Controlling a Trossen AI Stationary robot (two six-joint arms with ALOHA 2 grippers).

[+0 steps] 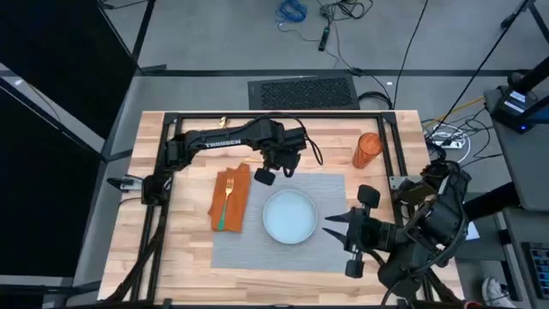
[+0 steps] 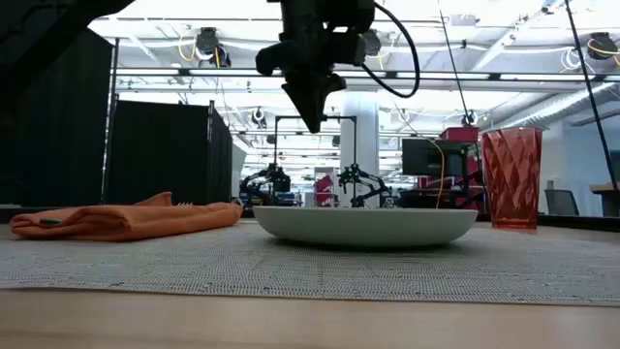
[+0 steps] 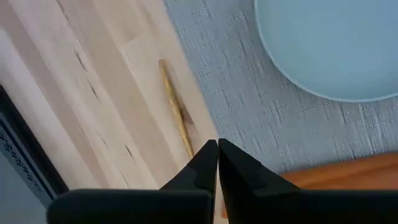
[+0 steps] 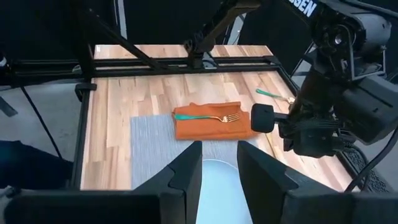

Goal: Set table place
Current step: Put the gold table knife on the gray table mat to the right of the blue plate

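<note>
1. You are looking at the table (image 1: 184, 257), a pale butcher-block top inside a black frame, with the grey woven placemat (image 1: 249, 249) lying flat toward its middle

2. A round pale blue-white plate (image 1: 289, 216) is sitting on the placemat, near its middle, and in the low view the plate (image 2: 364, 225) is resting flat on the weave

3. An orange napkin (image 1: 230, 199) is lying beside the plate, partly over the placemat's left edge, and it is carrying a gold fork (image 1: 226, 196) with a green handle end

4. An orange ribbed tumbler (image 1: 367, 149) is standing upright on the bare wood past the placemat's far right corner

5. Your left gripper (image 1: 266, 174) is hanging above the far edge of the placemat, between napkin and plate; its fingers (image 3: 205, 163) are pressed together with nothing between them, pointing down near a thin gold utensil (image 3: 176, 109) that is lying on the wood just off the mat

6. Your right gripper (image 1: 336, 227) is waiting high at the placemat's right side, just beside the plate, with its fingers (image 4: 185, 168) spread apart and holding nothing
</note>
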